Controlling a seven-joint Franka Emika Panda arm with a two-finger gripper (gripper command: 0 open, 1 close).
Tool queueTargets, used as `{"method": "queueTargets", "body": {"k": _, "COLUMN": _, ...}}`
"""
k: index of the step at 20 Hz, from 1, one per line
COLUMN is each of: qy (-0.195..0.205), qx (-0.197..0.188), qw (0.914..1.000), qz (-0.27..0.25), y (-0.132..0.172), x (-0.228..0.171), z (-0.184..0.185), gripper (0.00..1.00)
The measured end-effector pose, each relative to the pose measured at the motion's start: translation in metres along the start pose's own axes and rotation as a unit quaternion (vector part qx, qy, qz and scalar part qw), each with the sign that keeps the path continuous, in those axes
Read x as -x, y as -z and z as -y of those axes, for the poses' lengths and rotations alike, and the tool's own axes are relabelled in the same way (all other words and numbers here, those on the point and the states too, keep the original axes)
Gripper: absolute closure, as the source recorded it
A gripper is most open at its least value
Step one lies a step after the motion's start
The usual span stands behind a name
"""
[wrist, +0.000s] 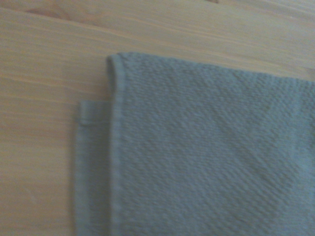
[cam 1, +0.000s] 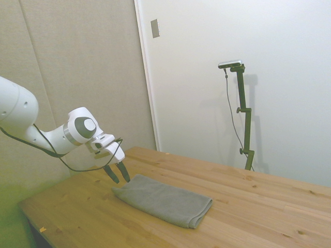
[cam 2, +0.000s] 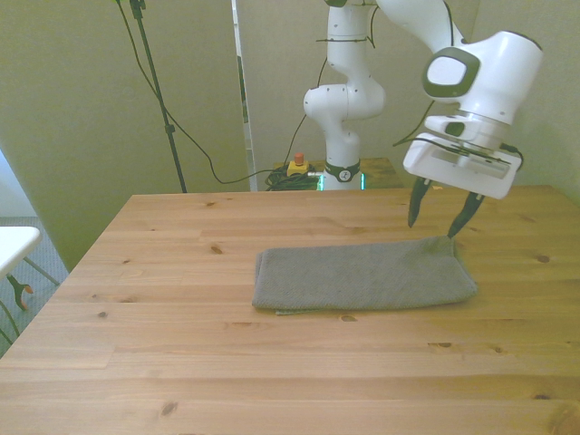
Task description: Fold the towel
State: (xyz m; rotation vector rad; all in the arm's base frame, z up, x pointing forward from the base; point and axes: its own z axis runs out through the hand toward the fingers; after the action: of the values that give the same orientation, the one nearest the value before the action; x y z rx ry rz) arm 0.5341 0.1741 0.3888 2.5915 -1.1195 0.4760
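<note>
The gripper (cam 2: 437,221) hangs tilted with fingers spread and empty, its tips just above the towel's (cam 2: 362,276) nearest corner (two layers show there).

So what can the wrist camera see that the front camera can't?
Only the wrist view shows the towel up close: its bumpy weave, and a lower layer sticking out past the top layer at one corner.

Only the front view shows the whole towel lying as a long strip, the hand with fingers apart just above the towel's corner at the front view's right, and most of the table.

Both show grey towel lying on wood.
</note>
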Motion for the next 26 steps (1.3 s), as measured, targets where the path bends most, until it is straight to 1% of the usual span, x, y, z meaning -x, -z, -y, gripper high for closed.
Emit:
{"method": "queueTargets", "body": {"k": 2, "qy": 0.001, "qx": 0.012, "qw": 0.9999, "qz": -0.006, "y": -0.002, "x": 0.009, "z": 0.025, "gripper": 0.00}}
{"method": "queueTargets", "body": {"k": 4, "qy": 0.001, "qx": 0.021, "qw": 0.9996, "qz": -0.017, "y": -0.001, "x": 0.011, "z": 0.042, "gripper": 0.00}}
{"method": "queueTargets", "body": {"k": 8, "qy": 0.006, "qx": 0.053, "qw": 0.9981, "qz": -0.029, "y": -0.009, "x": 0.020, "z": 0.059, "gripper": 0.00}}
{"method": "queueTargets", "body": {"k": 10, "qy": 0.008, "qx": 0.060, "qw": 0.9974, "qz": -0.039, "y": -0.014, "x": 0.023, "z": 0.065, "gripper": 0.00}}
{"method": "queueTargets", "body": {"k": 17, "qy": 0.000, "qx": 0.074, "qw": 0.9964, "qz": -0.041, "y": -0.029, "x": 0.018, "z": 0.065, "gripper": 0.00}}
{"method": "queueTargets", "body": {"k": 24, "qy": -0.019, "qx": 0.091, "qw": 0.9947, "qz": -0.044, "y": -0.045, "x": -0.005, "z": 0.051, "gripper": 0.00}}
{"method": "queueTargets", "body": {"k": 25, "qy": -0.021, "qx": 0.092, "qw": 0.9946, "qz": -0.044, "y": -0.047, "x": -0.008, "z": 0.049, "gripper": 1.00}}
{"method": "queueTargets", "body": {"k": 26, "qy": -0.023, "qx": 0.092, "qw": 0.9946, "qz": -0.044, "y": -0.048, "x": -0.010, "z": 0.048, "gripper": 1.00}}
